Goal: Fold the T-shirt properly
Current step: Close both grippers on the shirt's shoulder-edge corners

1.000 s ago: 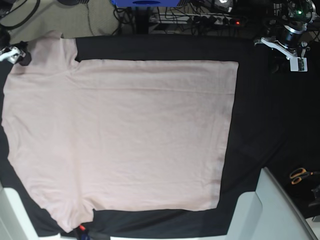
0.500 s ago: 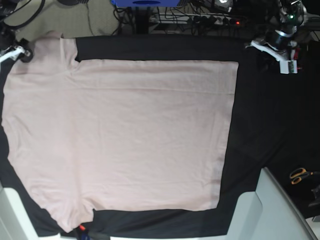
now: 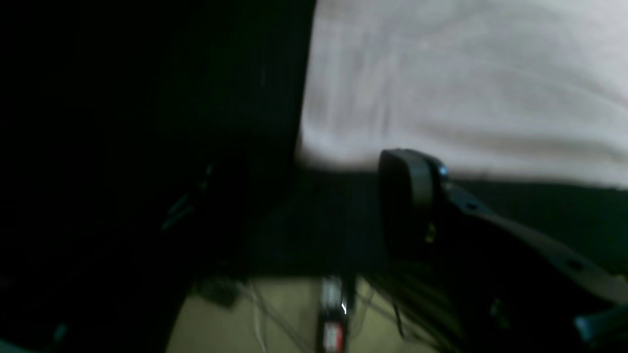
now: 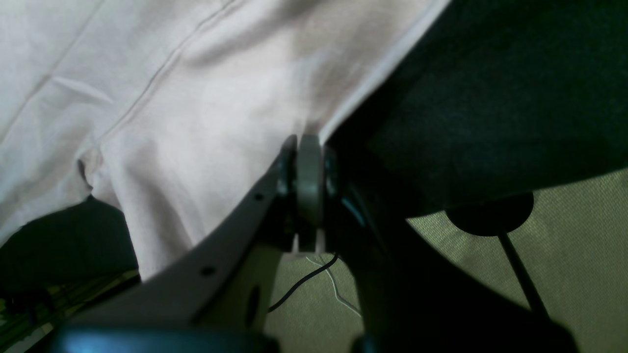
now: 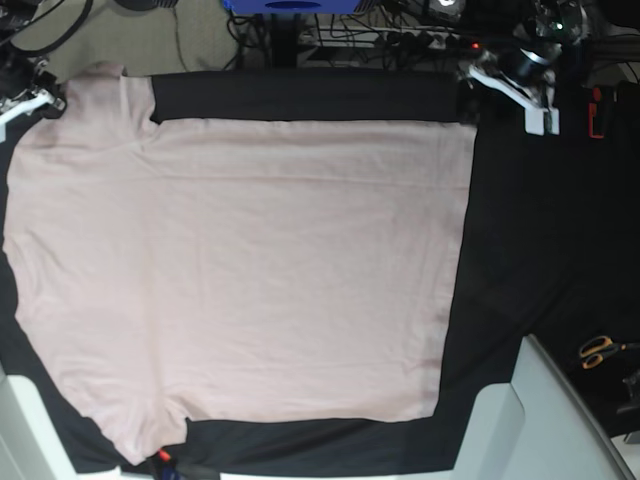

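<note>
1. Left wrist view: the pale pink T-shirt [image 3: 461,83] fills the upper right, its hem corner ending on the black cloth [image 3: 147,122] that covers the tabletop. One dark pad of the left claw [image 3: 409,201] hovers just short of that hem, not touching it. The picture is blurred, but the claw is more than half open.

2. Right wrist view: the right claw [image 4: 309,162] is pressed together on the edge of the T-shirt [image 4: 196,113], where the pink sleeve meets the black cloth [image 4: 490,88]. The fabric bunches slightly at the pinch.

3. Base view: the T-shirt [image 5: 250,270] lies flat and spread across the black cloth [image 5: 530,230], sleeves to the left, hem to the right. The right claw [image 5: 42,98] sits at the far left sleeve; the left claw [image 5: 512,88] hangs near the far right hem corner.

4. Judged step: gripping the far edge for a first fold. The left claw probably needs to lower onto the hem corner and pinch it, so both can lift together.
</note>
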Available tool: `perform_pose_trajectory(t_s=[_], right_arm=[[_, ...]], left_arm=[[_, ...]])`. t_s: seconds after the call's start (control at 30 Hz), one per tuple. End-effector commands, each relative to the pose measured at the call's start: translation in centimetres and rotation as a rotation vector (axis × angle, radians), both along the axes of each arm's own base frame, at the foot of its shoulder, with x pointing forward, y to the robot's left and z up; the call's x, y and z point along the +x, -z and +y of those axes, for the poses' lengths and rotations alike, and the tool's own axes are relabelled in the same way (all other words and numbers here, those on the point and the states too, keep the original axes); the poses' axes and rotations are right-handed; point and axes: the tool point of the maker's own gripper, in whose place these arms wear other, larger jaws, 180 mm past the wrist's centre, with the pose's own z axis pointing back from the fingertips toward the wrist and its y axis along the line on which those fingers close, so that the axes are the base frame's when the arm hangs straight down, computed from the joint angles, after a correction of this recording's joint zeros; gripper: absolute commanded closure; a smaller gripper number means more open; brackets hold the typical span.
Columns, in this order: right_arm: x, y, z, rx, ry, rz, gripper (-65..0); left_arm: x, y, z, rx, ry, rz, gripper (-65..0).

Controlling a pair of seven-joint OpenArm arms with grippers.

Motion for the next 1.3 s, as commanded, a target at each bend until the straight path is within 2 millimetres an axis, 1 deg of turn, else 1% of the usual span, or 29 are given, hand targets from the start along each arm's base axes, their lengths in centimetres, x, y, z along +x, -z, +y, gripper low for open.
perform_pose_trajectory(t_s=[0.0, 0.1, 0.23, 0.33, 0.4, 0.53, 0.6, 0.63, 0.9, 0.97, 1.07, 1.1, 1.13, 1.2, 1.27], right_arm=[[-0.2, -0.3, -0.5, -0.016, -0.015, 0.009, -0.5], [-0.5, -0.2, -0.5, -0.016, -0.016, 0.015, -0.5], [-0.7, -0.1, -0.5, -0.017, -0.016, 0.019, -0.5], [-0.8, -0.1, -0.6, -0.018, -0.016, 0.020, -0.5], [-0.7, -0.3, -1.1, -0.028, -0.019, 0.021, -0.5], [-0.7, -0.4, -1.2, -0.030, -0.019, 0.021, -0.5], [-0.7, -0.4, -1.2, -0.030, -0.019, 0.021, -0.5], [-0.7, -0.4, -1.2, -0.030, -0.019, 0.021, -0.5], [-0.7, -0.4, -1.2, -0.030, -0.019, 0.021, -0.5], [-0.7, -0.4, -1.2, -0.030, -0.019, 0.021, -0.5], [-0.7, -0.4, -1.2, -0.030, -0.019, 0.021, -0.5], [-0.7, -0.4, -1.2, -0.030, -0.019, 0.021, -0.5], [-0.7, -0.4, -1.2, -0.030, -0.019, 0.021, -0.5], [-0.7, -0.4, -1.2, -0.030, -0.019, 0.021, -0.5], [-0.7, -0.3, -1.1, -0.029, -0.020, 0.022, -0.5]], left_arm=[[1.0, -0.6, 0.4, -0.006, -0.016, -0.043, -41.1], [0.5, 1.0, 0.2, -0.037, -0.037, -0.006, -41.1], [0.9, 2.0, -0.1, -0.065, -0.057, 0.004, -41.1], [1.7, 2.1, -0.3, -0.075, -0.057, -0.004, -41.1], [1.7, 2.1, -0.5, -0.079, -0.055, -0.004, -41.1], [1.7, 2.3, -1.3, -0.098, -0.064, -0.005, -41.0], [2.3, 2.4, -1.9, -0.115, -0.068, -0.014, -41.0], [2.3, 2.5, -2.1, -0.120, -0.071, -0.011, -41.0], [2.5, 2.6, -2.2, -0.127, -0.075, -0.012, -41.0], [3.0, 2.5, -2.3, -0.128, -0.075, -0.020, -41.0], [2.9, 2.7, -2.8, -0.142, -0.079, -0.018, -40.0], [2.9, 2.7, -2.8, -0.143, -0.079, -0.018, -37.4], [2.9, 2.7, -2.9, -0.144, -0.080, -0.018, -32.9], [3.0, 2.7, -2.9, -0.144, -0.080, -0.019, -21.2], [3.5, 2.6, -3.0, -0.148, -0.081, -0.029, -9.2]])
